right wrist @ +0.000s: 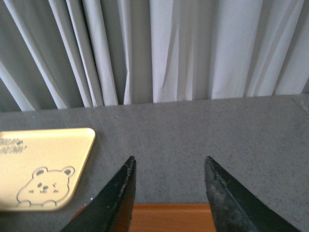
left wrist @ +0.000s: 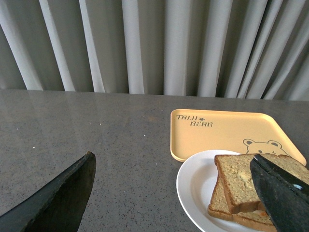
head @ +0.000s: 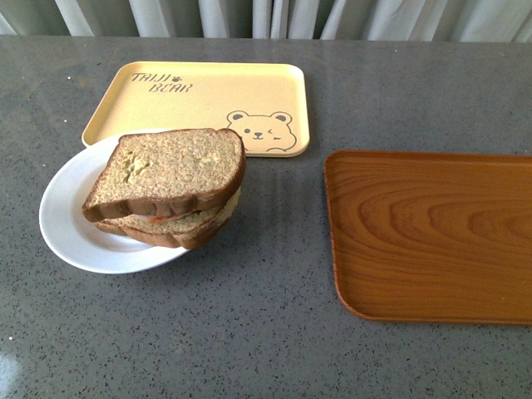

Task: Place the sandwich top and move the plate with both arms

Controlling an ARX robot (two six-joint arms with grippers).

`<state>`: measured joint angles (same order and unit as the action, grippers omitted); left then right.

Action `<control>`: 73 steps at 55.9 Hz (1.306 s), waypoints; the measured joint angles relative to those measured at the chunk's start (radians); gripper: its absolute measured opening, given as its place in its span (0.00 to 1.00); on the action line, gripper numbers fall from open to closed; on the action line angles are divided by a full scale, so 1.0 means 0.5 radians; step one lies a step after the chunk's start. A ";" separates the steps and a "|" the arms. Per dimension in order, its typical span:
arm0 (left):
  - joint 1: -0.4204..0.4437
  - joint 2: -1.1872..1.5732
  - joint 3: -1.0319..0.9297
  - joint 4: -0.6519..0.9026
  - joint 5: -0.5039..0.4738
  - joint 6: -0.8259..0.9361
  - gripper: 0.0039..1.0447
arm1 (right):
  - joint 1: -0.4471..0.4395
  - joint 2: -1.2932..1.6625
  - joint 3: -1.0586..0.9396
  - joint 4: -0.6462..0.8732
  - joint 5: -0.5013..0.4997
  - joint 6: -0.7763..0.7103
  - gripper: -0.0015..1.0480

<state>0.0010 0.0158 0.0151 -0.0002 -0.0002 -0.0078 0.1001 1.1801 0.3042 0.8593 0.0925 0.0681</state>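
Observation:
The sandwich top [head: 170, 169], a brown wholemeal slice with a darker crust, lies on a lower slice with filling showing between them. Both rest on the round white plate [head: 71, 224] at the table's left. Neither arm shows in the front view. In the left wrist view my left gripper [left wrist: 173, 162] is open, held above the table with the plate [left wrist: 195, 183] and sandwich top [left wrist: 239, 181] near its one finger [left wrist: 280, 193]. My right gripper [right wrist: 169, 162] is open and empty, over the far edge of the wooden tray [right wrist: 169, 217].
A pale yellow tray with a bear drawing [head: 208, 100] lies behind the plate, its edge under the plate's rim. A brown wood-grain tray [head: 432, 233] sits at the right. Grey curtains [left wrist: 154, 43] hang behind the grey table [head: 249, 332].

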 joint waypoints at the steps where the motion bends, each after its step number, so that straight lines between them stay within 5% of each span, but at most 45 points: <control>1: 0.000 0.000 0.000 0.000 0.000 0.000 0.92 | -0.008 -0.021 -0.025 0.000 -0.005 -0.021 0.32; 13: 0.000 0.000 0.000 0.000 0.000 0.000 0.92 | -0.060 -0.251 -0.204 -0.026 -0.055 -0.096 0.01; 22: 0.000 0.000 0.000 0.000 0.000 0.000 0.92 | -0.192 -0.436 -0.327 -0.103 -0.170 -0.118 0.02; 47: 0.000 0.000 0.000 0.000 0.000 0.000 0.92 | -0.197 -0.840 -0.556 -0.256 -0.185 -0.124 0.02; 73: 0.000 0.000 0.000 0.000 0.000 0.000 0.92 | -0.197 -1.370 -0.565 -0.743 -0.185 -0.124 0.02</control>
<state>0.0010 0.0158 0.0151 -0.0002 -0.0002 -0.0078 0.0017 0.4950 0.0219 0.4877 -0.0002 0.0059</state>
